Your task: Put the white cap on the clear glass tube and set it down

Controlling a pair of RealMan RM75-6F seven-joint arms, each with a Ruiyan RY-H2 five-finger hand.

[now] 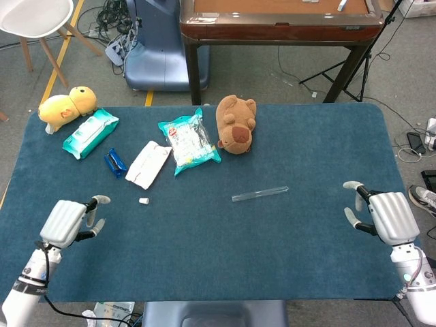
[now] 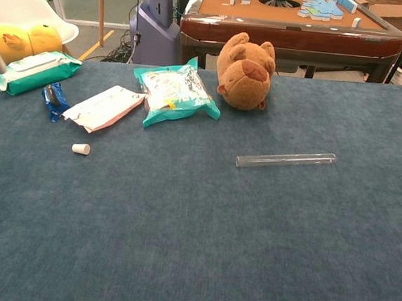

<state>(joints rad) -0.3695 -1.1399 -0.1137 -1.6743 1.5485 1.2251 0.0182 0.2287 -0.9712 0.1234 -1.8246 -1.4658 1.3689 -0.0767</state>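
**Cap and tube lie apart on the blue mat, both hands empty**

The white cap sits by itself on the blue mat, just in front of the white flat packet and well apart from the clear glass tube. The tube lies flat near the middle of the mat, slightly slanted, with nothing on either end; from the chest camera it shows below the brown plush bear.

The left hand hovers over the mat's near-left part, fingers spread and holding nothing, the cap a little ahead of it to its right. The right hand hangs near the mat's right edge, fingers likewise apart and empty, well clear of the tube.

Further back lie a teal snack bag, a small blue wrapper, a pack of wet wipes and a yellow plush duck at the far-left corner.
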